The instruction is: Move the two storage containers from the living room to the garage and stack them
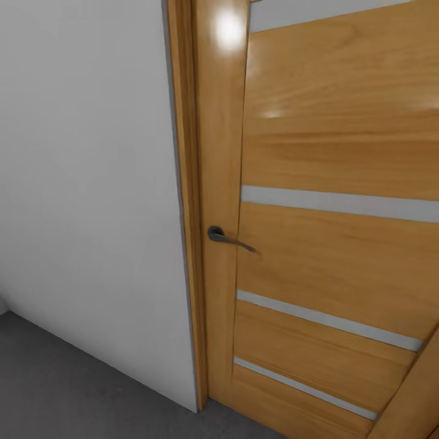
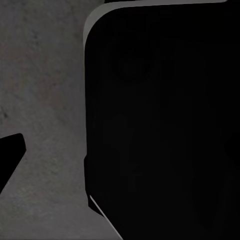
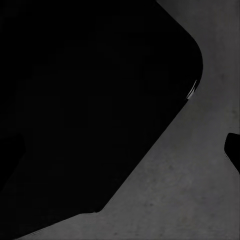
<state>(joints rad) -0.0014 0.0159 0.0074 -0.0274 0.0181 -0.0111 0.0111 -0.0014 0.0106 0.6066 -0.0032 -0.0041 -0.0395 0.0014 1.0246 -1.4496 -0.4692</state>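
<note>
The head view faces a wooden door (image 1: 329, 244) from close range. Its honey-coloured panels are split by narrow pale horizontal strips (image 1: 338, 203), three of them across the lower and middle part and another pale band near the top edge. A dark metal lever handle (image 1: 228, 238) sits on the door's left stile, its lever pointing toward the door's middle. A bright spot of reflected light (image 1: 229, 29) shines high on the stile. The wooden door frame (image 1: 183, 201) runs down just beside the stile, and a plain grey-white wall (image 1: 85, 183) adjoins the frame on its other side. At the foot of the wall and door lies the floor (image 1: 67, 384), a dark grey surface that meets the wall along a slanting line.

In the left wrist view, a large black rounded shape (image 2: 160, 125), which seems to be part of the robot's own body, lies over mottled grey concrete (image 2: 45, 85). A small black wedge (image 2: 10, 155) juts in at the frame edge; what it is cannot be told.

In the right wrist view, a similar big black shape (image 3: 90, 110) with a rounded corner lies over the same grey concrete (image 3: 185, 190), and a small dark tip (image 3: 233, 147) pokes in at the frame edge.

Whether either gripper's jaws are spread or closed cannot be told from these views. The two storage containers cannot be located from these views.
</note>
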